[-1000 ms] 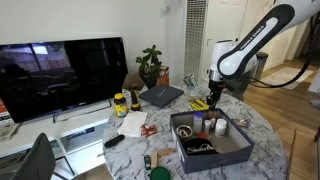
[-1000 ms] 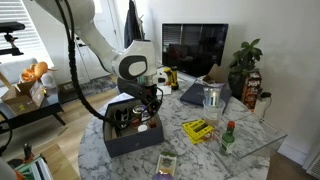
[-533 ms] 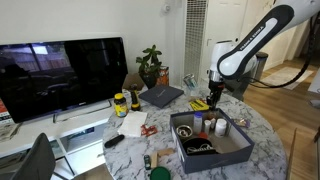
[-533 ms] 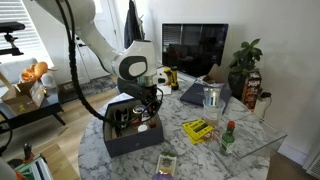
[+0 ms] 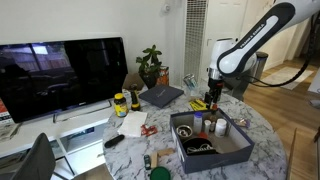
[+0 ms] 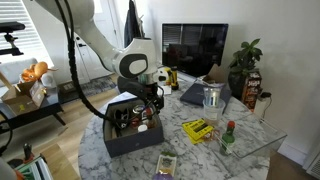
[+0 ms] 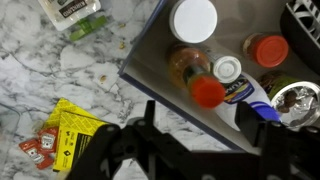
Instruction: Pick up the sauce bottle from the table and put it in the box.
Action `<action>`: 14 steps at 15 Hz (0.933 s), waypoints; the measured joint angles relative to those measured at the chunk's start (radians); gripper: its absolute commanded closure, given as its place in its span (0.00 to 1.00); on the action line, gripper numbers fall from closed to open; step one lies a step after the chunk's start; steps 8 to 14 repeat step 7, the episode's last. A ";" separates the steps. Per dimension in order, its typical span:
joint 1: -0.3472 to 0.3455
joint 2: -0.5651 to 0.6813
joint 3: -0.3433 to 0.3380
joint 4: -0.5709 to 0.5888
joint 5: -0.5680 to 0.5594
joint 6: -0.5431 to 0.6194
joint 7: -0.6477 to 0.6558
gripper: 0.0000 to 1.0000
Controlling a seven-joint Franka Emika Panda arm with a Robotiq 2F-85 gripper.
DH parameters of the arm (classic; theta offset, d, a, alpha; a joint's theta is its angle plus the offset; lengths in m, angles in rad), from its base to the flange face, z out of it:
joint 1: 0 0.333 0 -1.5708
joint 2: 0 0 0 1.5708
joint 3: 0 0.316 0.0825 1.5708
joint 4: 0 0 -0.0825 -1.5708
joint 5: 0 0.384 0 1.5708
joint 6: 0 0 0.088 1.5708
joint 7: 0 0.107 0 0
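In the wrist view the sauce bottle (image 7: 188, 68), a small reddish-brown bottle with a red cap, stands upright in the dark grey-blue box (image 7: 158, 50), among other small bottles. My gripper (image 7: 205, 125) hangs just above it, open. Its two dark fingers (image 7: 148, 118) stand far apart on either side of the cap and touch nothing. Both exterior views show the gripper (image 5: 211, 101) (image 6: 150, 104) over the box (image 5: 215, 152) (image 6: 128, 140), near a corner. There the bottle is small but can be picked out.
Inside the box are a white-lidded jar (image 7: 194, 18), a white-capped bottle (image 7: 228, 70) and a red lid (image 7: 268, 48). Yellow packets (image 7: 65, 128) lie on the marble table beside the box. A red-capped green bottle (image 6: 229, 136), a glass jar (image 6: 212, 98) and a dark slab (image 5: 160, 96) stand farther off.
The jaws have opened and let the sauce bottle go into the box. The arm has hardly moved.
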 measured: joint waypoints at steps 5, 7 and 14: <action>-0.030 -0.108 0.000 -0.005 0.115 -0.002 -0.105 0.00; -0.046 -0.192 0.000 -0.018 0.260 -0.012 -0.255 0.00; -0.046 -0.192 0.000 -0.018 0.260 -0.012 -0.255 0.00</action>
